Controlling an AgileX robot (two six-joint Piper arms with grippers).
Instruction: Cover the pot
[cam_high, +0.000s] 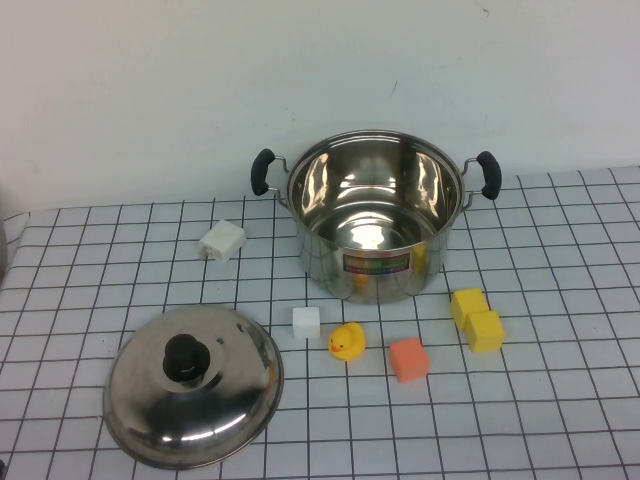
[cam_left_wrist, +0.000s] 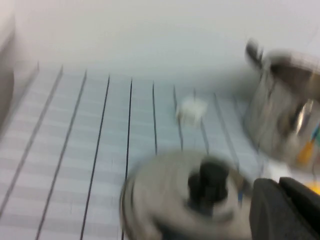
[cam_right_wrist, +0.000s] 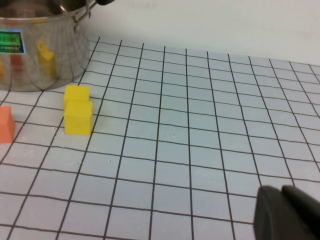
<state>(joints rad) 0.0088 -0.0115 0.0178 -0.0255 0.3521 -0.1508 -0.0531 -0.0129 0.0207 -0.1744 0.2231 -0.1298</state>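
Note:
The pot (cam_high: 375, 215), a shiny steel stockpot with two black side handles and a colourful label, stands open and empty at the back centre of the checked table. The domed steel lid (cam_high: 193, 385) with its black knob (cam_high: 185, 357) lies on the table at the front left, apart from the pot. Neither arm shows in the high view. In the blurred left wrist view my left gripper (cam_left_wrist: 279, 184) is shut and empty, close beside the lid (cam_left_wrist: 170, 200), with the pot (cam_left_wrist: 285, 120) beyond. My right gripper (cam_right_wrist: 281, 191) is shut and empty over bare table, far from the pot (cam_right_wrist: 40, 50).
A white block (cam_high: 222, 240) lies left of the pot. A small white cube (cam_high: 306, 322), a yellow duck (cam_high: 346, 342), an orange cube (cam_high: 408, 359) and two yellow cubes (cam_high: 477, 318) sit in front of the pot. A white wall stands behind the table.

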